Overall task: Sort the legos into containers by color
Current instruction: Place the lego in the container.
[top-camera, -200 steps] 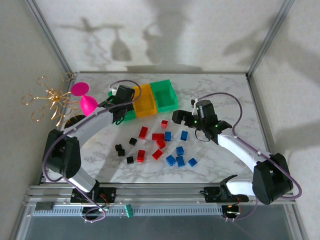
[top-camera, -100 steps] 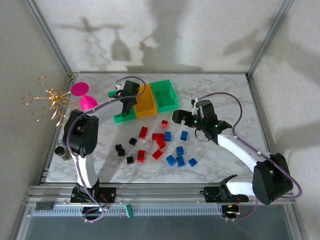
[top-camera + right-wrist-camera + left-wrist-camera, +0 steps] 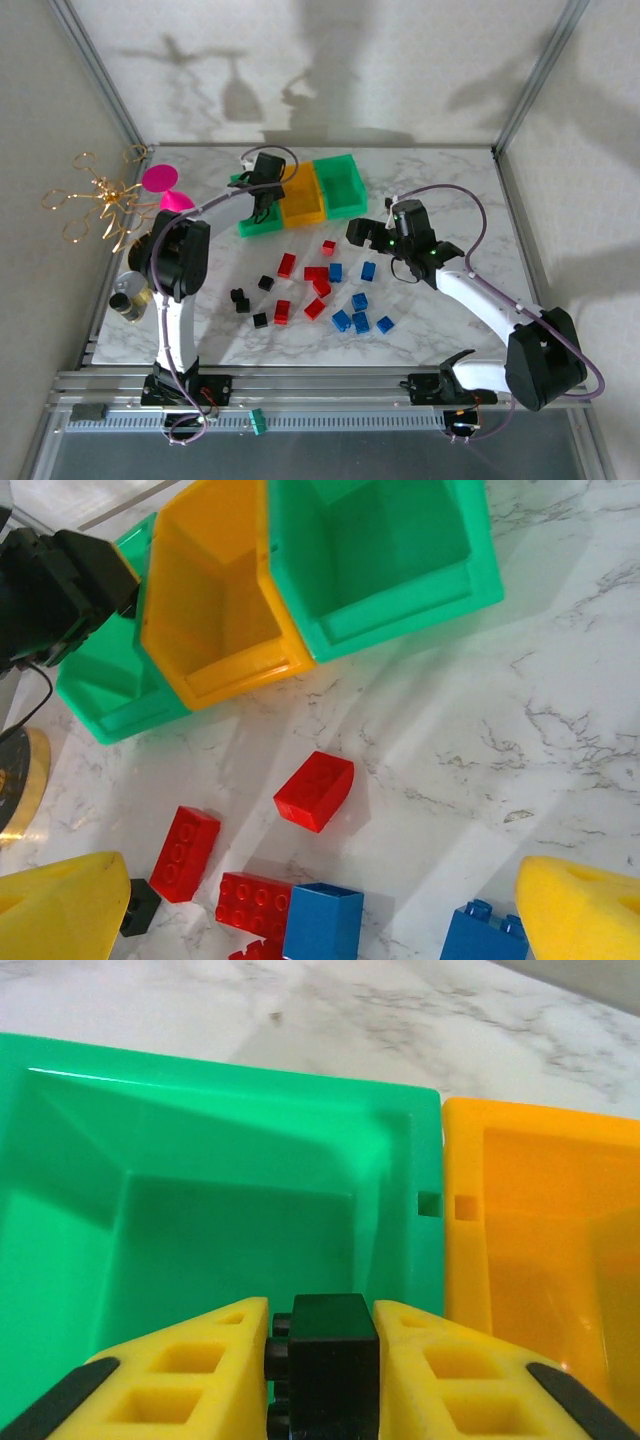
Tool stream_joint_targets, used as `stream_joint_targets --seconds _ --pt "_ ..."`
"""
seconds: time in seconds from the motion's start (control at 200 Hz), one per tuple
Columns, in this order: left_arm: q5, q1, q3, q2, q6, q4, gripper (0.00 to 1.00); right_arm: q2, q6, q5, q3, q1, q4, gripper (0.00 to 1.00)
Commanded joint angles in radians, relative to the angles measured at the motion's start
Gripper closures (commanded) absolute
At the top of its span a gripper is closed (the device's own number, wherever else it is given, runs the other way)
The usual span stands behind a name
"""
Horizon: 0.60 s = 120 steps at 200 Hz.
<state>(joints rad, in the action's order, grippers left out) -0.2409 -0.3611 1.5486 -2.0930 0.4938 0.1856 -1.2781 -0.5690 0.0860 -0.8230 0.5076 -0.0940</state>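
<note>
Left pincer is clamped on a small black plastic brick — the left green plastic bin lies just below, stretching toward 12 o'clock, with the orange-yellow bin at 3 o'clock. Right pincer hangs spread wide, farther off.

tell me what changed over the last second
The left gripper, shut on a black brick, swung farther out and right over the left green bin; the bin row slid slightly right. The right gripper stayed open and still, loose bricks unmoved.
</note>
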Motion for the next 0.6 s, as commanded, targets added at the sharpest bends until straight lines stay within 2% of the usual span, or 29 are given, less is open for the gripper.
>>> stream_joint_targets --seconds 0.0,0.095,0.325,0.491,0.596 --pt "0.063 -0.022 0.039 -0.043 -0.004 0.010 0.68 0.006 0.013 -0.031 -0.011 0.006 -0.005 0.01" --pt "0.080 -0.024 0.046 -0.040 -0.014 0.003 0.64 0.008 0.021 -0.043 -0.012 0.006 -0.005 0.01" --pt "0.017 -0.025 0.056 -0.001 -0.050 0.051 0.53 -0.003 0.040 -0.058 -0.036 0.005 -0.021 0.01" --pt "0.025 -0.027 0.058 0.046 -0.062 0.071 0.49 0.001 0.060 -0.063 -0.055 0.005 -0.042 0.01" --pt "0.026 -0.031 0.018 0.102 -0.069 0.072 0.42 0.011 0.066 -0.057 -0.055 0.006 -0.057 0.01"
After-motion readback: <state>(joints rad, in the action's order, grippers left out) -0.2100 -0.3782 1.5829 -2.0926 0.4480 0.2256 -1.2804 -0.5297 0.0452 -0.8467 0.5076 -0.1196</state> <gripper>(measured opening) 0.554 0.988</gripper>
